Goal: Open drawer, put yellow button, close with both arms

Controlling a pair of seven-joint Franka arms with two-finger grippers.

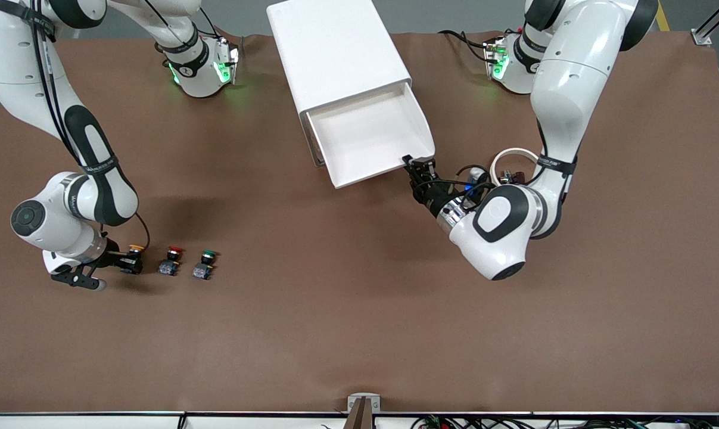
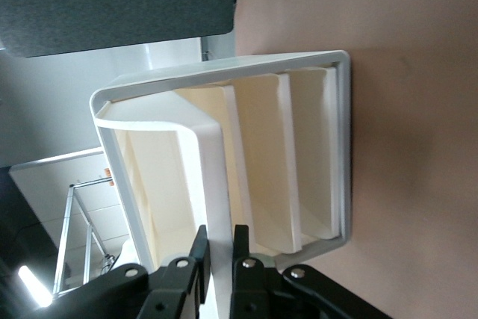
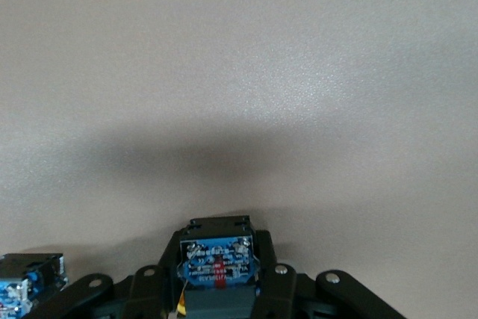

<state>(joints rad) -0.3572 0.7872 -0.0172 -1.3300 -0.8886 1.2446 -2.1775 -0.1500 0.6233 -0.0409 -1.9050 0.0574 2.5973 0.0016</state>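
While the left pincer (image 1: pixel 417 165) clamps the open drawer's (image 1: pixel 368 134) front, the right pincer (image 1: pixel 128 260) grips the yellow button (image 1: pixel 135 250), drawer lying toward two o'clock

A high front camera looks down across the bench (image 1: pixel 359 333) at both arms, while each wrist camera sits close above its end effector, one sharing the drawer (image 2: pixel 216 177), the other the yellow button (image 3: pixel 218 270).

Right hand (image 1: pixel 134 260) hides yellow button (image 1: pixel 136 248) base; lower drawers seen in left wrist view.
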